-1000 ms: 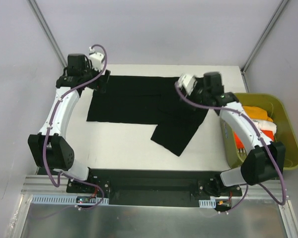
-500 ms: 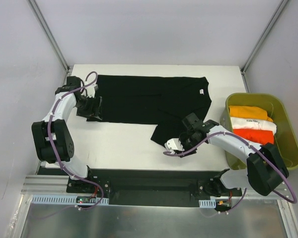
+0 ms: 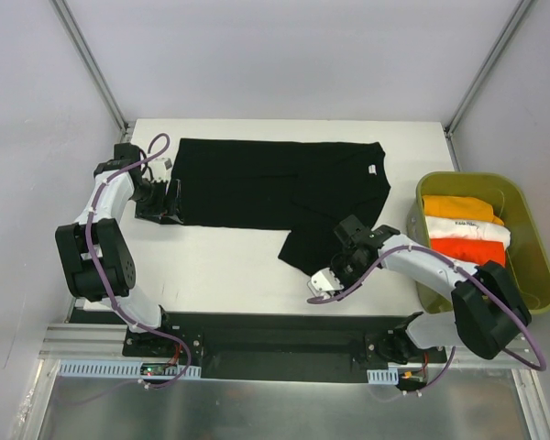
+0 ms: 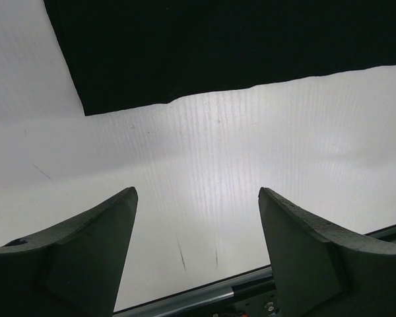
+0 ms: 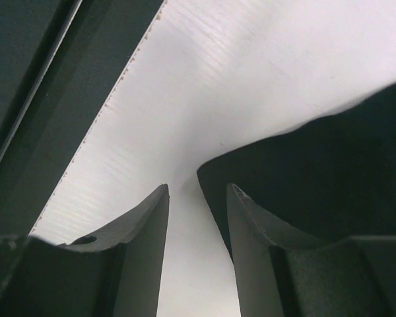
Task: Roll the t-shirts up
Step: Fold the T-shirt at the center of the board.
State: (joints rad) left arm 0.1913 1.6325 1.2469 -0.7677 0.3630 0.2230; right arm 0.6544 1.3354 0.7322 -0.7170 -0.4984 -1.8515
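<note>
From my console I count four shirts in all: one black t-shirt (image 3: 275, 183) on the table (image 3: 229, 266) and three bundles in the olive-yellow bin (image 3: 532, 220) at the right. The black one is spread flat across the far half of the table. One flap of it runs down toward the near right and ends in a corner. In the bin, the orange bundle (image 3: 458, 208) lies farthest, the white bundle (image 3: 467, 229) sits in the middle, and the red-orange bundle (image 3: 467, 252) is nearest, each touching the next.

Both arms are low over the table. The left gripper (image 3: 174, 203) sits at the shirt's left edge. In its wrist view the left gripper (image 4: 197, 195) has its two fingers spread wide with only bare table between them. The cloth's near edge (image 4: 185, 79) lies just ahead, apart from the fingers, so it grasps nothing.

The right gripper (image 3: 325, 280) is at the flap's near corner. In its wrist view the right gripper (image 5: 198, 188) has its fingers drawn close but parted, with table showing through the gap. The edge of the black cloth (image 5: 303, 172) reaches into that gap beside the right finger. I cannot tell whether it touches the cloth.
</note>
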